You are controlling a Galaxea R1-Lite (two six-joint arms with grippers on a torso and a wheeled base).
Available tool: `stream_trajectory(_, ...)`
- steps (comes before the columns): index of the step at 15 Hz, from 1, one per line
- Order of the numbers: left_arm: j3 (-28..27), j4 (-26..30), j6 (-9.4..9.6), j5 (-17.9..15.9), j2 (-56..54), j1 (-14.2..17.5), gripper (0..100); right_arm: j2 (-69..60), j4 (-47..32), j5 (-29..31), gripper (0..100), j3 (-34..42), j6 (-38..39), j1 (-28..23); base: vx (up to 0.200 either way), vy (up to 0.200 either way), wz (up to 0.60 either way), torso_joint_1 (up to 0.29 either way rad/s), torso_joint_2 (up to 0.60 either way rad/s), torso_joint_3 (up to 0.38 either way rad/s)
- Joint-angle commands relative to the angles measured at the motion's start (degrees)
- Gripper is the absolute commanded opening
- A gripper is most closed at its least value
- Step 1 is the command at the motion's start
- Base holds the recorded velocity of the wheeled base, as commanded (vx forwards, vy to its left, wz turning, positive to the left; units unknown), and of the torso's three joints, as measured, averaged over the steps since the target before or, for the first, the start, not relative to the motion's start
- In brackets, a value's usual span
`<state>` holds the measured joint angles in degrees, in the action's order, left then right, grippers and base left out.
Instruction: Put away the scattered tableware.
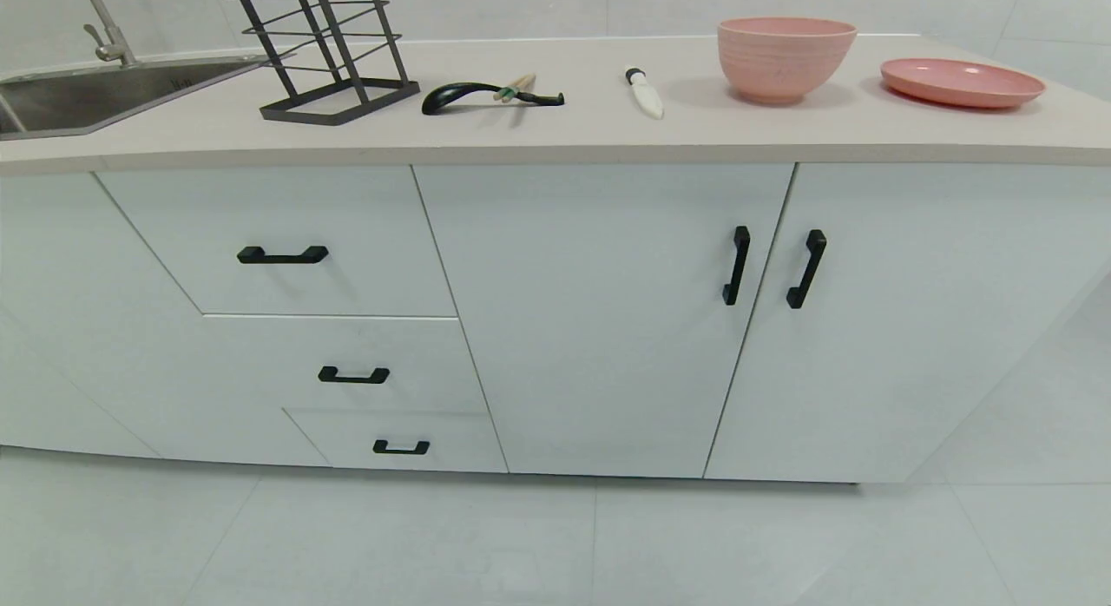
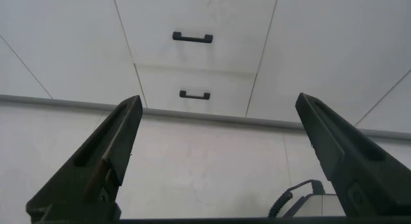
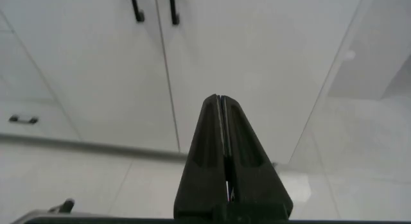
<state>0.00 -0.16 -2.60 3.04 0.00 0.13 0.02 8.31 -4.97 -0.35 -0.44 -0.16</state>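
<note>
Well, the tableware all sits up on the pale stone counter (image 1: 217, 130). The round pink bowl (image 1: 785, 57) stands upright near the robot's right end. The flat pink plate (image 1: 962, 82) lies just beside it, not touching. In the middle lies a white stick-shaped tool (image 1: 644, 92) with a dark band. Toward the left, a curved black spoon (image 1: 469, 95) lies with thin wooden chopsticks (image 1: 516, 88) touching its handle. They are near a tall black wire rack (image 1: 325, 50) and a steel sink (image 1: 87, 94).

The left gripper (image 2: 218, 101) hangs low in front of the white drawers (image 2: 225, 51). Its fingers are spread wide apart and hold nothing. The right gripper (image 3: 219, 102) hangs low before the white cupboard doors (image 3: 244, 44). Its fingers are pressed flat together with nothing between them.

I think the bowl is light and hard, with smooth sides that could slip, so pinching its rim looks best. The plate is low and flat, so its raised edge is the place to grab. The chopsticks look thin and may roll, so squeeze them near the middle. The spoon is best held by its handle.
</note>
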Motion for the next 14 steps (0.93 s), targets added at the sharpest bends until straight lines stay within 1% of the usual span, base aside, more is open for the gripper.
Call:
stream_trajectory(1,0.0,0.0,-0.04,0.0,0.0,0.0,100,0.6,-3.3,-0.4,0,-1.7,0.1,0.2,0.0,0.0,0.0,0.0,0.0,0.0)
stream_trajectory(4,0.0,0.0,-0.04,0.0,0.0,0.0,100,3.9,-4.4,-0.5,0,-3.8,-0.4,0.3,0.0,0.0,0.0,0.0,0.0,0.0)
stream_trajectory(5,0.0,0.0,-0.04,0.0,0.0,0.0,100,5.7,-4.3,-0.8,100,-4.6,-0.4,0.4,0.0,0.0,0.0,0.0,0.0,0.0)
stream_trajectory(7,0.0,0.0,-0.04,0.0,0.0,0.0,100,8.2,-4.2,-2.4,100,-5.9,-0.4,0.9,0.0,0.0,0.0,0.0,0.0,0.0)
stream_trajectory(10,0.0,0.0,-0.04,0.0,0.0,0.0,100,14.0,-4.2,-2.8,100,-9.1,-0.4,1.7,0.0,0.0,0.0,0.0,0.0,0.0)
stream_trajectory(12,0.0,0.0,-0.04,0.0,0.0,0.0,100,20.2,-3.9,-3.1,100,-11.6,-0.4,3.5,0.0,0.0,0.0,0.0,0.0,0.0)
stream_trajectory(13,0.0,0.0,-0.04,0.0,0.0,0.0,100,22.6,-2.4,-3.1,100,-11.6,-0.4,4.2,0.0,0.0,0.0,0.0,0.0,0.0)
stream_trajectory(14,0.0,0.0,-0.04,0.0,0.0,0.0,100,25.3,0.7,-3.1,100,-11.2,-0.4,4.6,0.0,0.0,0.0,0.0,0.0,0.0)
